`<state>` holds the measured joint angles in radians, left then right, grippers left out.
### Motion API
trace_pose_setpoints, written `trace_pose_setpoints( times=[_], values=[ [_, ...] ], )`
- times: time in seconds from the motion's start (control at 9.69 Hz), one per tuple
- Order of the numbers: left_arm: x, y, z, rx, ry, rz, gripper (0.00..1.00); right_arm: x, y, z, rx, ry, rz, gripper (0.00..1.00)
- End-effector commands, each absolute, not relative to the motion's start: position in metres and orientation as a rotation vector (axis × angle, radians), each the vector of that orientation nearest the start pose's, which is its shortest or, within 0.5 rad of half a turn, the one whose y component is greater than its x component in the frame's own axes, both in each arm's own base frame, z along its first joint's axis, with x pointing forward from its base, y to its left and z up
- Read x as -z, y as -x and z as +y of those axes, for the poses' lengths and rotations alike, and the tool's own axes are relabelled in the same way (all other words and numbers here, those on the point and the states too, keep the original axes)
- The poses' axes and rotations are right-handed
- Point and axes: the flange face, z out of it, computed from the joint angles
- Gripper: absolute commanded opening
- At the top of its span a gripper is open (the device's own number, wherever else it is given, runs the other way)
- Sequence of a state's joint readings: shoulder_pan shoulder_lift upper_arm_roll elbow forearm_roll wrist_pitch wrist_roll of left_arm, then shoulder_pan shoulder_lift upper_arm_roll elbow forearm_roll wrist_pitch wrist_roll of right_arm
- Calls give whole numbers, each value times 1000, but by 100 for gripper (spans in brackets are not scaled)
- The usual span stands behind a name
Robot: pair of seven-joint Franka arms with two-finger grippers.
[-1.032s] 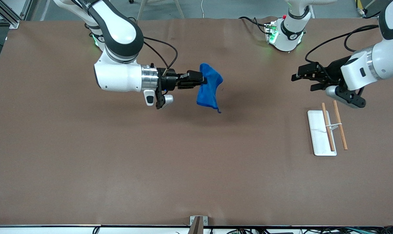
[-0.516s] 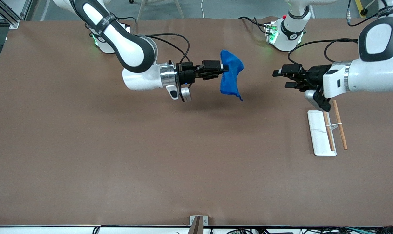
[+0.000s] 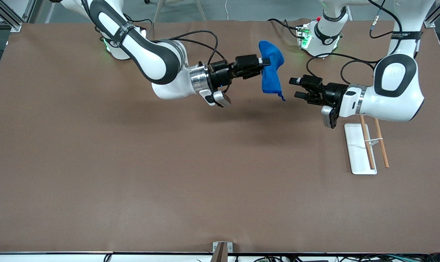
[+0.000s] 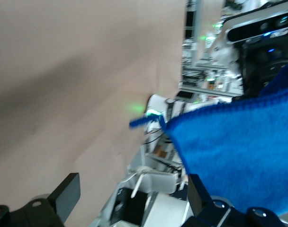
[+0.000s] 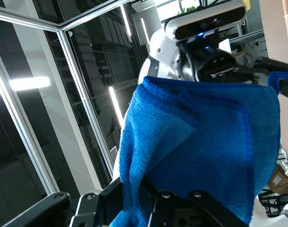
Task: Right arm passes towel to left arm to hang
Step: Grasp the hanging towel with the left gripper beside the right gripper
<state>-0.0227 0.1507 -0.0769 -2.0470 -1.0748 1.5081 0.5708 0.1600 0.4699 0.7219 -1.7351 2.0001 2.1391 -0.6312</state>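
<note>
right arm (image 3: 161, 69): glossy white shells with black bands at the joints; silver ring at the wrist; black cable looping to the wrist; small grey camera block under it
right gripper (image 3: 265, 63): black, two flat fingers
left arm (image 3: 395, 89): same white and black build; silver wrist ring; black cables
left gripper (image 3: 294, 88): black
bases: green lights; red part on the left one

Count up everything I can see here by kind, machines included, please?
Arms: 2, right arm and left arm
Tools: 2, right tool shut on the towel, left tool open beside it
Towel: 1
Tray: 1
Rods: 2
Total: 8
</note>
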Motion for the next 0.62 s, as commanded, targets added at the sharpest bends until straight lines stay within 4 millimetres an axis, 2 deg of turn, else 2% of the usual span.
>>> trace_pose_setpoints(
  times=[0.0, 0.31, 0.52],
  values=[
    [-364, -498, -145, 364, -1825, -250, 100, -436, -457, 516, -275, 1287, 99, 1],
    [-363, -482, -150, 201, -1641, -171, 100, -441, -452, 523, -288, 1274, 104, 1],
    [-343, -461, -154, 97, -1538, -140, 100, -444, -452, 525, -285, 1267, 108, 1]
  ],
)
